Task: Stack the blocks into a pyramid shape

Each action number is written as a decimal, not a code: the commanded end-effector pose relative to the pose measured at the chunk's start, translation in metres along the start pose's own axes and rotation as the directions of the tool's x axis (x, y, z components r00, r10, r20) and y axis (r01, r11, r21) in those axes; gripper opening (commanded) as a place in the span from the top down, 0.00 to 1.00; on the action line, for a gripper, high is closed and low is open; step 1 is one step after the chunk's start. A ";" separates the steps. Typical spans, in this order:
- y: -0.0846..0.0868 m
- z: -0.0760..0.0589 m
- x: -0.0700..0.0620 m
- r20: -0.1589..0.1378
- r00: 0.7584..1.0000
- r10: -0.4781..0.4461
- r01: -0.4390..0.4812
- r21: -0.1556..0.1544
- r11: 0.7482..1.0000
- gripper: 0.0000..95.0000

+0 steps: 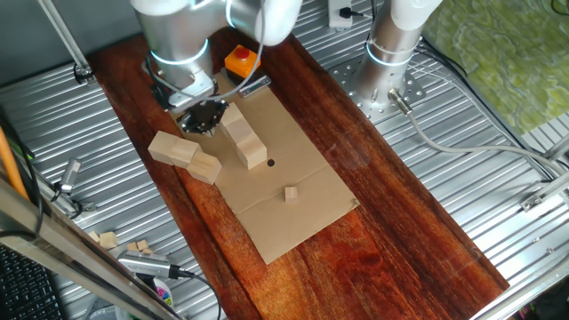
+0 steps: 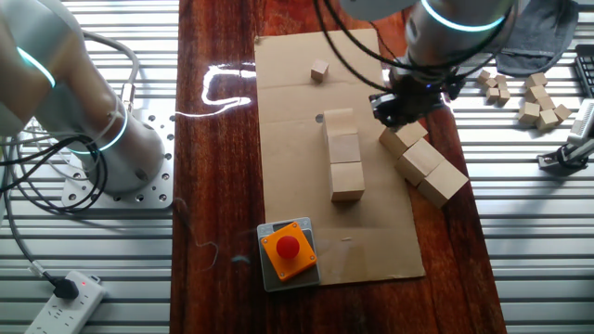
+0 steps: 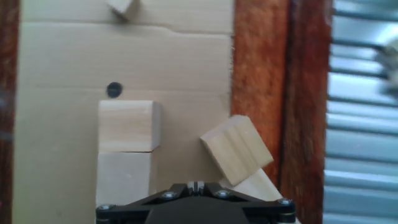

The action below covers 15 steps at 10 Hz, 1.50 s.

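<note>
Jaws can be read in only one view: the gripper shows only as a dark head in both fixed views, but the hand view shows its fingertips meeting at the bottom edge, so it is closed and holding nothing. It hangs low over the cardboard sheet, pointing straight down, between a straight row and a slanted row of blocks; it is touching nothing. The arm comes down away from the orange button box. Six blocks are countable: three lie end to end in a line on the cardboard, and three more lie in a slanted line just beside them, at the cardboard's edge and on the wooden table. One tiny cube sits farther along the cardboard, well apart. More small blocks lie off on the metal surface.
</note>
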<state>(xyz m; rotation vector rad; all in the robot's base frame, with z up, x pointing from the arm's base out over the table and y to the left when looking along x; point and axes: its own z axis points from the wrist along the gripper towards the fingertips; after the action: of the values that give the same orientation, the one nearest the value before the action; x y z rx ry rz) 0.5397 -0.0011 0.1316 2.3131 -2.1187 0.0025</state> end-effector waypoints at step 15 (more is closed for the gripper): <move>-0.086 0.039 0.060 0.033 0.926 -0.377 0.367 0.160 0.916 0.20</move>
<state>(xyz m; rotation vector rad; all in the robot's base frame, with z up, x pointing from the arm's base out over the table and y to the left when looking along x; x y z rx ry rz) 0.6272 -0.0501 0.1007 2.7933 -1.8350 0.0922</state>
